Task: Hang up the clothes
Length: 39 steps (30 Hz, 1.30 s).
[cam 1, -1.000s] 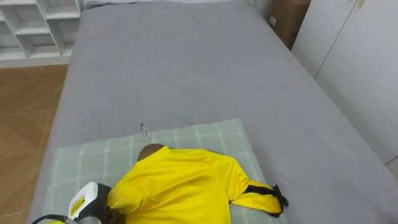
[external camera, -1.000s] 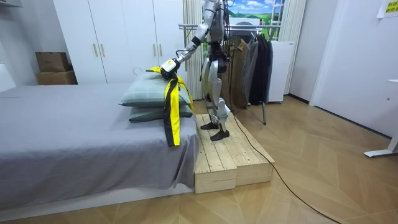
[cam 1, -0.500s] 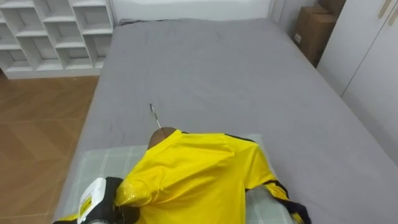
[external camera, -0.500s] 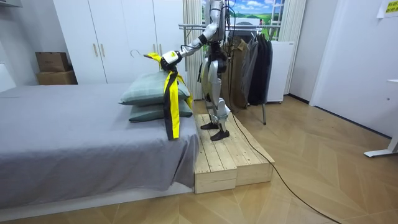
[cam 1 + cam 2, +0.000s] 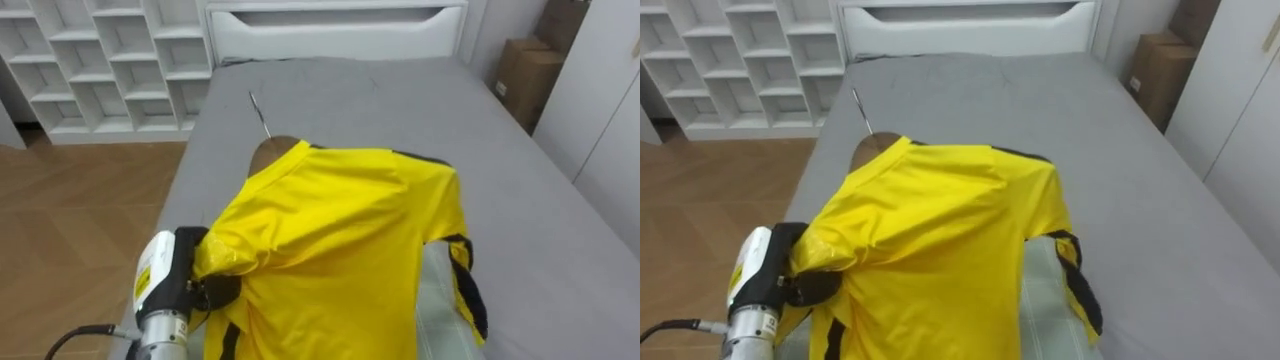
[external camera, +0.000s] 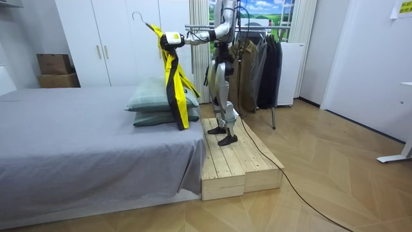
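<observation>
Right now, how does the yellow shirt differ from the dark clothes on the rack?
Colour: the yellow shirt is bright yellow with black trim; the dark clothes are grey to black. Support: the yellow shirt is held up by the left hand above the pillows; the dark clothes hang on the rack. Number: one shirt, several dark clothes side by side. Only the dark clothes hang down freely.

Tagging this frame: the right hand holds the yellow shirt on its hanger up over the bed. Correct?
Not the right hand. The left hand holds the yellow shirt on its hanger up over the bed. In the left eye view, that arm comes in from the lower left.
</observation>
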Motion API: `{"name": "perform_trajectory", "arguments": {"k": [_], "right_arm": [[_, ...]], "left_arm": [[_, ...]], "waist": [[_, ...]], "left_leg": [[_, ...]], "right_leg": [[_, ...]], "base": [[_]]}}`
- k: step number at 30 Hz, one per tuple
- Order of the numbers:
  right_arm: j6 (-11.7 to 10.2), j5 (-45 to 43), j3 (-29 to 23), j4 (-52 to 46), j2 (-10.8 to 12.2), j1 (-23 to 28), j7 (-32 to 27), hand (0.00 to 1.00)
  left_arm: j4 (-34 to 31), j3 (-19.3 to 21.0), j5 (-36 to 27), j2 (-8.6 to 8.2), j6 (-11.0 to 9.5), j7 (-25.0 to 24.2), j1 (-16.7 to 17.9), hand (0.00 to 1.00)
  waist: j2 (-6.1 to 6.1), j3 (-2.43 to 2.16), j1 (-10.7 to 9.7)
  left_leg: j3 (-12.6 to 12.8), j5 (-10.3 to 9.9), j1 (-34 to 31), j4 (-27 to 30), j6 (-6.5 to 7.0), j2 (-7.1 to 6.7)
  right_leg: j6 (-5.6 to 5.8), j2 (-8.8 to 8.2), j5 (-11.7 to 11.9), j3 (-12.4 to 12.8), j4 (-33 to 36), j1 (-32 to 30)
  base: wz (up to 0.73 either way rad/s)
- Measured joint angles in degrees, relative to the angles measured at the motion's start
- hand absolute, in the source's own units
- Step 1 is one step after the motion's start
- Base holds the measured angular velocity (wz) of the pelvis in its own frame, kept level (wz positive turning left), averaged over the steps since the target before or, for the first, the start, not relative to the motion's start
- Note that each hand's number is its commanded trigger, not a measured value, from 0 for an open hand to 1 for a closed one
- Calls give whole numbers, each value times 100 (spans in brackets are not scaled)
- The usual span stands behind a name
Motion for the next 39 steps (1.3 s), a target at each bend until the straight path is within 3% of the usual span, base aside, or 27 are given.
{"name": "perform_trajectory", "arguments": {"k": [1,10,22,28,33,39], "right_arm": [[0,-19,-9,-18,-1,19,0,0],[-2,21,-16,-28,-3,109,9,0],[8,-173,-125,-49,10,119,-19,0],[13,-1211,-319,-101,42,112,-575,0],[136,-2113,-533,-290,24,14,-1469,0],[153,-3337,-690,-1029,-50,-86,-2636,0]], "left_arm": [[-1,0,0,0,0,0,0,100],[-2,-14,1,5,2,0,15,100],[-3,2,63,32,1,67,57,100],[-106,-17,259,84,1,386,206,100],[-112,-25,239,224,2,686,380,100],[-407,-44,247,231,16,914,646,100]], "waist": [[7,-15,-3],[1,-2,-19],[-5,56,-14],[-18,51,-33],[-33,20,-14],[-58,2,1]], "left_leg": [[1,0,27,-6,0,1],[1,0,104,-17,0,6],[27,-2,149,-59,-2,3],[2,-3,116,-89,-1,-44],[43,-2,178,-100,-1,-42],[51,-1,204,-87,2,-55]], "right_leg": [[2,2,-4,6,0,19],[13,-11,-25,10,4,90],[13,17,-29,30,5,98],[27,22,-39,2,-5,72],[28,15,-39,-3,26,84],[33,-4,-42,9,63,96]], "base": [[0],[0],[-1],[1],[-6],[-1]]}}
